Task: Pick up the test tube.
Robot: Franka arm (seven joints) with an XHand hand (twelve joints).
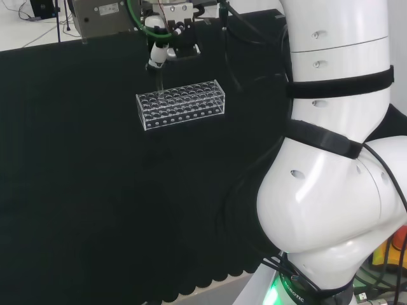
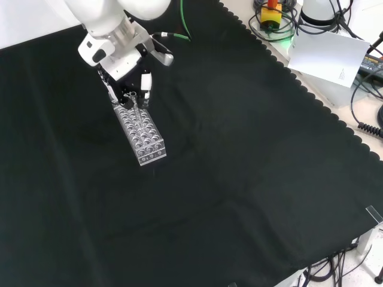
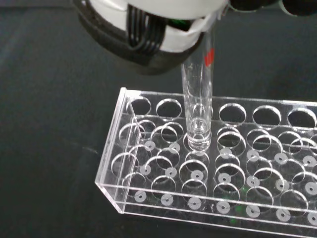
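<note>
**Desk:** What is the black and white robot hand (image 3: 163, 34) doing?

**Photographer:** It is closed on the top of a slim clear glass test tube (image 3: 197, 106), which hangs straight down from it. In the wrist view the tube's rounded foot sits in or just over a hole in the clear plastic rack (image 3: 148, 198), near one end.

**Desk:** How should the tube handle?

**Photographer:** Light, stiff, slick and breakable, I judge. The upper end under the rim, where the hand has it, looks the right place to grip, and it wants a straight lift clear of the hole.

**Desk:** The setting?

**Photographer:** The rack stands on the black cloth counter (image 2: 239, 179), directly beneath the hand.
</note>
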